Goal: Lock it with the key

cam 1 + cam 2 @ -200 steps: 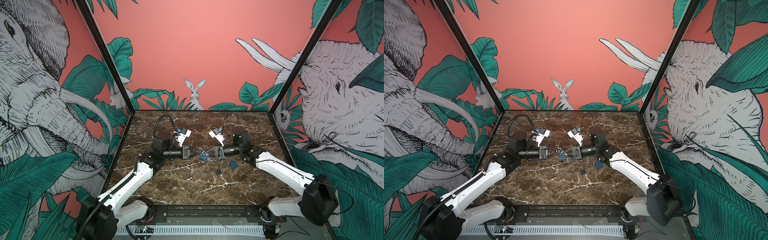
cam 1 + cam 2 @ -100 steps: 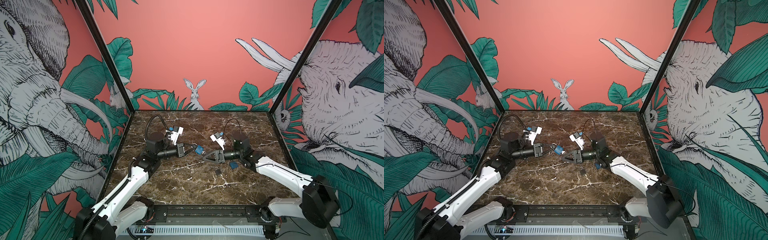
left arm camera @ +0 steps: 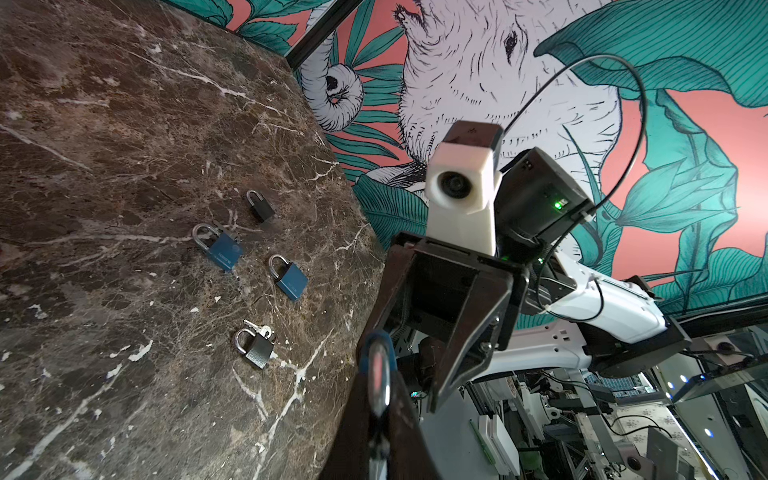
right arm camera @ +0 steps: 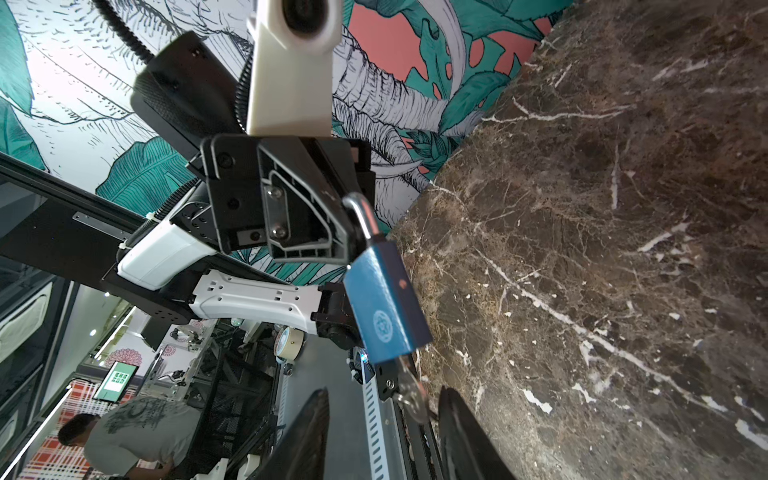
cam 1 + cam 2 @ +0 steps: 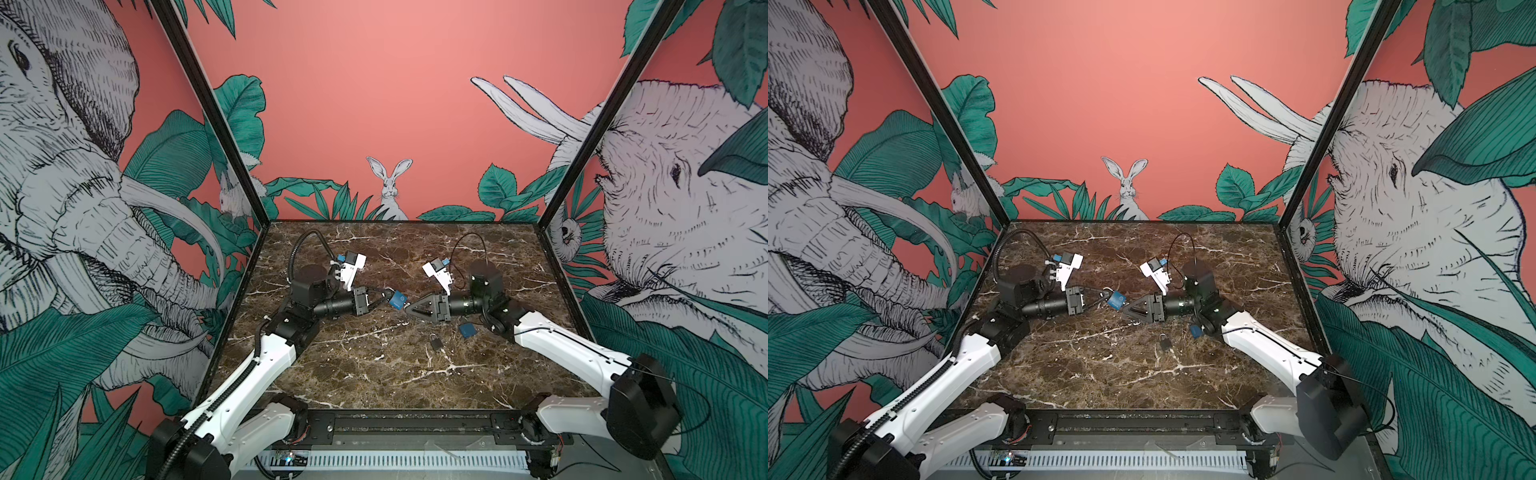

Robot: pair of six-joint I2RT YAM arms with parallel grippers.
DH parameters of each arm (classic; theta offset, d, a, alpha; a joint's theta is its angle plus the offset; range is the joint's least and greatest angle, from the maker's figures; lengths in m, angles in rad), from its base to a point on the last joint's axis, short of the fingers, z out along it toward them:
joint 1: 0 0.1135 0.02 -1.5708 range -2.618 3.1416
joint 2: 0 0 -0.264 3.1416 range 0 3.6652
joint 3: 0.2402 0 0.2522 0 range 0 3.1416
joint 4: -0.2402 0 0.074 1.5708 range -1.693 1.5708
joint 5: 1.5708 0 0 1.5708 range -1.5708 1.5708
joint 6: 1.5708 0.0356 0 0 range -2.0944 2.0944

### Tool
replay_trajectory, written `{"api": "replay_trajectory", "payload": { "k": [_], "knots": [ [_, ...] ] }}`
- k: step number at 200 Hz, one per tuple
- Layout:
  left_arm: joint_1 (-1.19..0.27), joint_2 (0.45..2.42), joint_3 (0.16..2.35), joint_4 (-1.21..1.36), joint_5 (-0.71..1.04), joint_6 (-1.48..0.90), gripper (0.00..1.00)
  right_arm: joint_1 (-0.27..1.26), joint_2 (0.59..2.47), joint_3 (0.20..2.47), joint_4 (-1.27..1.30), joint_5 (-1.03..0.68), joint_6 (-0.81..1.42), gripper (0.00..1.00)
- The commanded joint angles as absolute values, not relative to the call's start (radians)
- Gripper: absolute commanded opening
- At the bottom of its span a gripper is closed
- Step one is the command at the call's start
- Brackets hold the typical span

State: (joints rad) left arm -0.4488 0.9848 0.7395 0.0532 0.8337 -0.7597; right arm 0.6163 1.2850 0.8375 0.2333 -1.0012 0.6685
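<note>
Blue padlock (image 5: pixel 397 300) is held in the air over the table (image 5: pixel 374 374), between the arms, with its shackle (image 4: pixel 363 220) pinched tight by the left gripper (image 5: pixel 384 297). A key (image 4: pixel 411 395) is seated in its base and flanked by the spread jaws of the right gripper (image 5: pixel 409 308); no contact is seen. Likely risks: the key is missed or knocked askew if the jaws are closed off-centre. The body may also be swung about the shackle pinch under torque, so the turn is lost or the padlock is dropped.

Blue padlocks (image 3: pixel 224 249) (image 3: pixel 289 279) (image 4: pixel 384 299): three are showing.
Black padlock (image 3: pixel 261 206): one is showing.
Grey padlock (image 3: pixel 255 348): one is showing.
Keys (image 3: pixel 261 330): too small for counting.
</note>
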Motion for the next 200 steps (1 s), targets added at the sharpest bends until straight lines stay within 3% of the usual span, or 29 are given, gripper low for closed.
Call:
{"api": "replay_trajectory", "payload": {
  "k": [1, 14, 48, 107, 200],
  "knots": [
    [-0.449, 0.957, 0.757, 0.067, 0.854, -0.761, 0.00, 0.609, 1.268, 0.862, 0.257, -0.987, 0.647, 0.46],
    [-0.448, 0.957, 0.758, 0.065, 0.851, -0.760, 0.00, 0.609, 1.269, 0.867, 0.252, -0.987, 0.641, 0.45],
    [-0.449, 0.959, 0.761, 0.070, 0.841, -0.760, 0.00, 0.609, 1.284, 0.876, 0.252, -1.002, 0.651, 0.30],
    [-0.448, 0.968, 0.761, 0.091, 0.834, -0.776, 0.00, 0.612, 1.303, 0.858, 0.311, -1.015, 0.691, 0.29],
    [-0.449, 0.970, 0.754, 0.115, 0.802, -0.792, 0.00, 0.623, 1.321, 0.853, 0.317, -1.022, 0.694, 0.18]
  ]
}}
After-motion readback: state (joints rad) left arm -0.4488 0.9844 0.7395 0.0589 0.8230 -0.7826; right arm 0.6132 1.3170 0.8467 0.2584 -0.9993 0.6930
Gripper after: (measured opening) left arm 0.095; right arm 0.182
